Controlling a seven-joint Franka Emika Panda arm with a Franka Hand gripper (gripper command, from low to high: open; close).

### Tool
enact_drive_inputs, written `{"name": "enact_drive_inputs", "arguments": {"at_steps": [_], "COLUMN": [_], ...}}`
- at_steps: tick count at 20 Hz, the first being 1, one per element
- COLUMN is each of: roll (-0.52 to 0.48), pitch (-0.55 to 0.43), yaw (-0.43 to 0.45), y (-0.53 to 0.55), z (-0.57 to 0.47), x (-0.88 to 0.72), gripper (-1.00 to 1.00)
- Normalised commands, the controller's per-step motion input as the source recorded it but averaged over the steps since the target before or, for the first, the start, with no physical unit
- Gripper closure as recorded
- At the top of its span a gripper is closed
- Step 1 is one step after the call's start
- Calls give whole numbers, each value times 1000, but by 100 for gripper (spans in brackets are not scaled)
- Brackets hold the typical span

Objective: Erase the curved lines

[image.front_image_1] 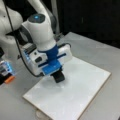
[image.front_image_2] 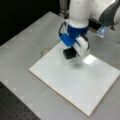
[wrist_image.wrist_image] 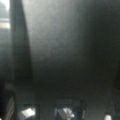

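Blue-and-white claw [image.front_image_1: 59, 76] clamps the black rectangular eraser block [image.front_image_2: 69, 53] above the white rectangular board [image.front_image_2: 75, 82]; no squiggle visible. Advise flat, even pressure.

Count of items in view: one white board [image.front_image_1: 75, 92], lying flat on one grey tabletop [image.front_image_1: 105, 55], seen in both front views. One black eraser block [image.front_image_1: 59, 77], held above the board's surface. One robot arm [image.front_image_1: 40, 27] with one gripper [image.front_image_1: 58, 75]. One small orange object [image.front_image_1: 9, 79] at a front view's left edge. Curve lines on the board: none can be made out. Wrist view: dark, nothing countable.
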Motion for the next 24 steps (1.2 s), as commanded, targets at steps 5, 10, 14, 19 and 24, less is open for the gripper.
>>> {"name": "enact_drive_inputs", "arguments": {"at_steps": [5,10,14,19,24], "roll": [-89,-84,-86,-87,-89], "pitch": [276,208,187,181,182], "yaw": [267,214,210,210,218], "y": [-150,-45,-53,-55,-60], "z": [266,87,73,82,88], "x": [182,132,136,142,144], "gripper": [100,100,100,100,100]}}
